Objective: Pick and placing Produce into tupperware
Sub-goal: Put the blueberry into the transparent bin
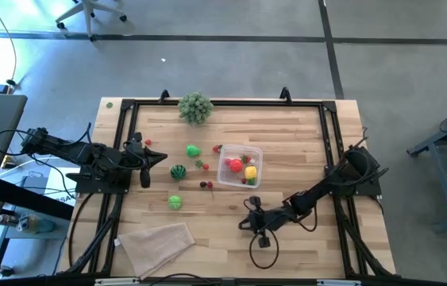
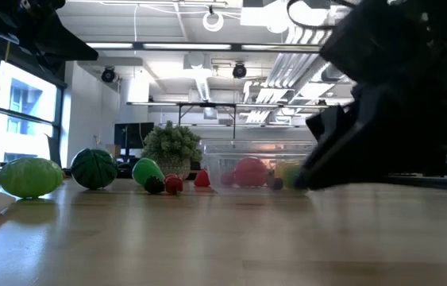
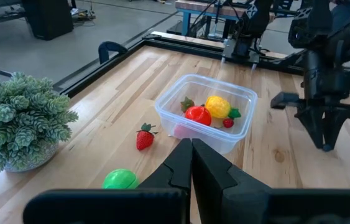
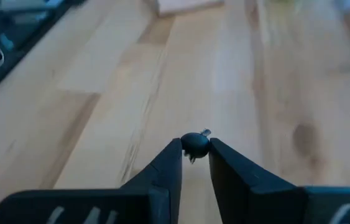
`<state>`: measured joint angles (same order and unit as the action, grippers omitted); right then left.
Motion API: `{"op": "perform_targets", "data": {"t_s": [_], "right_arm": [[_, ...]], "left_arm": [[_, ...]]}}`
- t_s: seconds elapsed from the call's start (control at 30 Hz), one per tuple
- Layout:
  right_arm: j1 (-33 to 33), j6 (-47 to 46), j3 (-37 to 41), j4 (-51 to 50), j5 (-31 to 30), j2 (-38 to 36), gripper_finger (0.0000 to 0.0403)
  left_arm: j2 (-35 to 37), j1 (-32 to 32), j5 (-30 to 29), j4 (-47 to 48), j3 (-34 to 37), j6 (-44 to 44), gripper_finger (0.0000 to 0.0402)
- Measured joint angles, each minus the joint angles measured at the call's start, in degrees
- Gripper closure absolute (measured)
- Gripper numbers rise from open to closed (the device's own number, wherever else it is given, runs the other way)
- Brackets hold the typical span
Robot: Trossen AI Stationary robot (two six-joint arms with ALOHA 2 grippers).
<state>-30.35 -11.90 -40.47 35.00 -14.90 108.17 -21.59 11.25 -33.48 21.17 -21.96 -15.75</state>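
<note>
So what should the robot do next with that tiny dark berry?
Probably lift it. The right gripper is pinched on a small dark berry low over the bare wood, and the clear tupperware sits farther up the table, so it likely needs raising before carrying across.

Right claw (image 4: 194, 152) pinches a small dark berry (image 4: 194, 144) w/ stem — just above bare wood table (image 4: 100, 93).
</note>
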Motion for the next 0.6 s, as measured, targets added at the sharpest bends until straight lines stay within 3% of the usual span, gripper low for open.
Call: {"op": "perform_targets", "data": {"t_s": [0.37,0.6], "right_arm": [[2.6,12.3,0.0,-0.8,-8.6,-15.2,0.0340],[10.2,19.6,0.0,-8.4,-8.5,-28.7,0.0340]], "left_arm": [[0.0,0.0,0.0,0.0,0.0,0.0,0.0401],[0.0,0.0,0.0,0.0,0.0,0.0,0.0401]]}}
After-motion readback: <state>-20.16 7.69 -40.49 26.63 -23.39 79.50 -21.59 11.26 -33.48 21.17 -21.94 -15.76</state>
